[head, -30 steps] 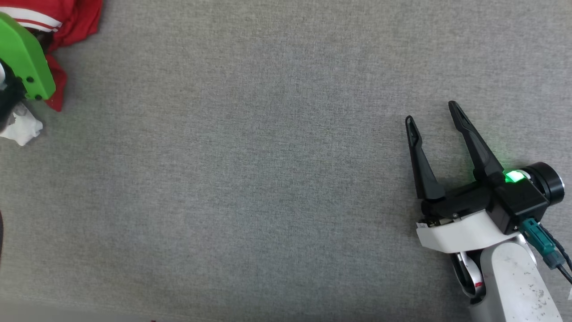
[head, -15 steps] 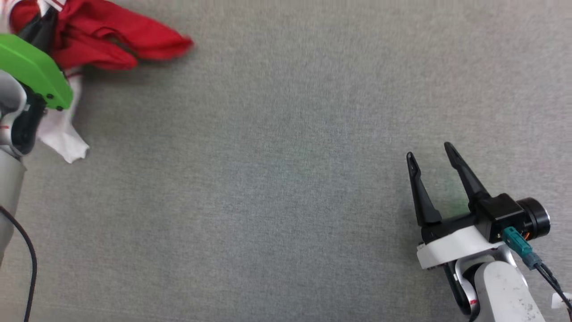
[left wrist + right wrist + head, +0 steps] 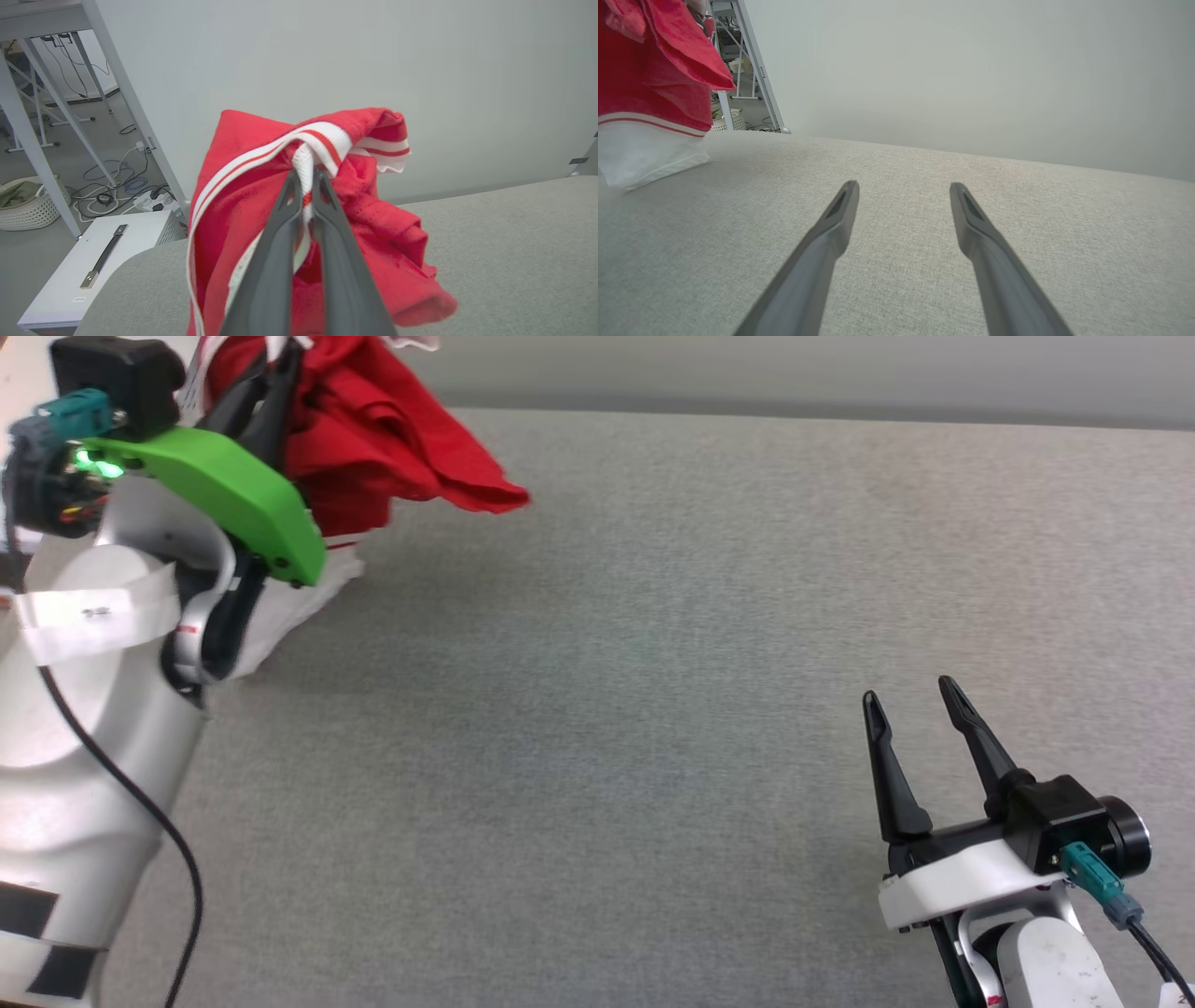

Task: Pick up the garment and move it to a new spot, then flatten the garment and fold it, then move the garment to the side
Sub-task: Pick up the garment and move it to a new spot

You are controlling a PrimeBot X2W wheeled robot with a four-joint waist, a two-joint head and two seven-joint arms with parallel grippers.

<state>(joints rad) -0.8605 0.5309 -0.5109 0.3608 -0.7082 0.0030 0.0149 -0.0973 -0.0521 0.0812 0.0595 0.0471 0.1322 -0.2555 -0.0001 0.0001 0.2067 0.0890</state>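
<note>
The garment (image 3: pixel 373 439), red with a white sleeve (image 3: pixel 299 607), hangs bunched at the far left of the grey table (image 3: pixel 653 663). Its white sleeve reaches down to the table. My left gripper (image 3: pixel 271 392) is shut on it. In the left wrist view the left gripper (image 3: pixel 304 175) pinches the red-and-white striped trim of the garment (image 3: pixel 373 224). My right gripper (image 3: pixel 910 693) hovers open and empty low over the table's near right. From the right gripper (image 3: pixel 903 185) the garment (image 3: pixel 654 70) shows far off to the left.
A pale wall runs behind the table's far edge (image 3: pixel 794 415). Past the table's left end stand a white cabinet (image 3: pixel 84 275), a white basket (image 3: pixel 28 210), metal frame legs (image 3: pixel 135 107) and loose cables (image 3: pixel 117 186) on the floor.
The head camera has tilted up, so the table's far edge now shows. My left arm has come further into view with the garment raised in its grip. The right gripper stays open.
</note>
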